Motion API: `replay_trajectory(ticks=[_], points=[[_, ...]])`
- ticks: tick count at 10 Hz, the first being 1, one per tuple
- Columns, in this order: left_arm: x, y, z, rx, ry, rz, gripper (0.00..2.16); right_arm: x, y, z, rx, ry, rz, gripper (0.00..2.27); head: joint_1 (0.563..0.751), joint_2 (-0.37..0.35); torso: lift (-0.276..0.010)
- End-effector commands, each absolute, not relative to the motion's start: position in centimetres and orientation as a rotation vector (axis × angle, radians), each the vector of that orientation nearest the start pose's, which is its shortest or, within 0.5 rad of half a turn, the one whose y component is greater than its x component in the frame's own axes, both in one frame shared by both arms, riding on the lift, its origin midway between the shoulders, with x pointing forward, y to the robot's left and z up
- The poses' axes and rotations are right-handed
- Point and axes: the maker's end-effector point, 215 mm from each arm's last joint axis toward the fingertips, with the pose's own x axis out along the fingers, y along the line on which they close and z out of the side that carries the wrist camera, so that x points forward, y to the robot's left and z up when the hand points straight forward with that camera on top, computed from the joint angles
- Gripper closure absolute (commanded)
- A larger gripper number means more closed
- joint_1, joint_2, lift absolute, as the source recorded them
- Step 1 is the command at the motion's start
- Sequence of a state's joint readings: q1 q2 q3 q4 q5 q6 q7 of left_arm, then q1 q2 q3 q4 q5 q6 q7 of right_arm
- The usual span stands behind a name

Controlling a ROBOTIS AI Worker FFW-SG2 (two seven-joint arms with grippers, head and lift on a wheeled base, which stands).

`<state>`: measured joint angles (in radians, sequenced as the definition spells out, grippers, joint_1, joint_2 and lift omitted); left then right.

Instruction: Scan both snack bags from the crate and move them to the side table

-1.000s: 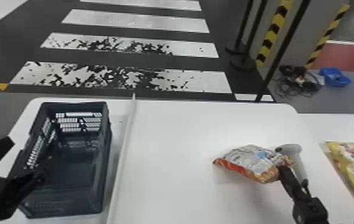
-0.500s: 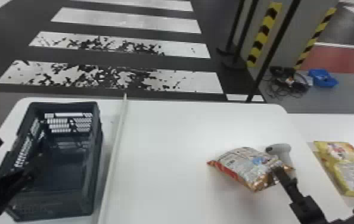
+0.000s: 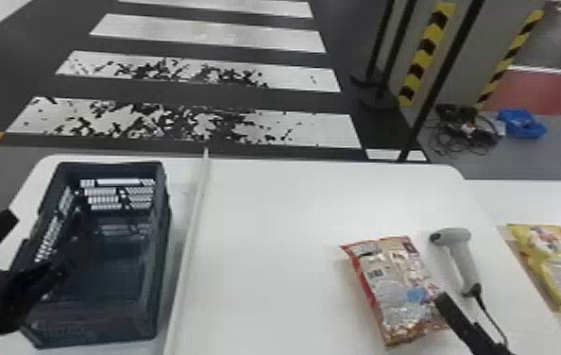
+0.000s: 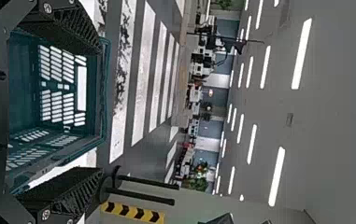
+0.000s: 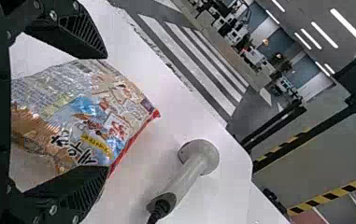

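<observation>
You're turning the red-edged snack bag (image 3: 388,288) beside the scanner (image 3: 459,257), right tool (image 5: 107,112) gaping wide around it, gripping nothing, left tool (image 4: 102,112) wide and empty, so you're likely needing another hold, the yellow bag (image 3: 560,266) lying right of the scanner.

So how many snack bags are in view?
2. The red-edged bag lies on the white table left of the scanner, by the open right gripper. The yellow bag lies on the side table, right of the scanner.
</observation>
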<state>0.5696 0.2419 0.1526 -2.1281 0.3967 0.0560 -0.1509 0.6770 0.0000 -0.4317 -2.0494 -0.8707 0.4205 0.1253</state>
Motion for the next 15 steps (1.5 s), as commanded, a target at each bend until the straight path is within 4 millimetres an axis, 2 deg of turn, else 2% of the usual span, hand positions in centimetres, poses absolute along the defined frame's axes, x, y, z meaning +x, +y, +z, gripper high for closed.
replay_trajectory(ticks=[1,2,4,5,6,7,8,9,11,15], points=[[43.3,28.4,-31.1,-0.121,0.024,-0.154,0.11,32.5,-35.5,-45.6,0.711,0.393,-0.149,0.06,0.695,-0.116,-0.095],[43.3,28.6,-30.9,-0.12,0.018,-0.155,0.11,33.5,-35.3,-44.4,0.682,0.368,-0.111,0.05,0.695,-0.109,-0.095],[42.9,28.5,-30.7,-0.122,0.014,-0.162,0.11,36.2,-32.6,-43.4,0.564,0.38,0.028,0.07,0.695,-0.081,-0.095],[42.8,28.5,-30.8,-0.124,0.017,-0.162,0.11,37.6,-31.2,-43.0,0.469,0.389,0.083,0.22,0.695,-0.07,-0.095],[42.5,28.4,-30.9,-0.12,0.019,-0.164,0.11,38.8,-30.0,-43.0,0.365,0.4,0.112,0.66,0.695,-0.054,-0.095],[42.2,28.3,-31.1,-0.119,0.025,-0.167,0.11,40.0,-29.0,-43.5,0.271,0.414,0.132,1.79,0.695,-0.037,-0.095],[42.1,28.1,-31.2,-0.111,0.028,-0.169,0.11,41.3,-28.8,-43.8,0.211,0.396,0.144,2.25,0.695,-0.022,-0.095],[41.8,28.0,-31.3,-0.105,0.032,-0.172,0.11,42.3,-28.9,-43.6,0.144,0.351,0.148,2.25,0.695,-0.013,-0.095],[41.5,28.0,-31.4,-0.097,0.038,-0.172,0.11,43.1,-28.9,-45.0,0.072,0.328,0.151,2.25,0.695,-0.013,-0.095],[39.6,29.2,-30.1,-0.068,0.028,-0.156,0.11,44.2,-30.9,-45.8,0.015,0.256,0.103,2.25,0.695,-0.018,-0.095]])
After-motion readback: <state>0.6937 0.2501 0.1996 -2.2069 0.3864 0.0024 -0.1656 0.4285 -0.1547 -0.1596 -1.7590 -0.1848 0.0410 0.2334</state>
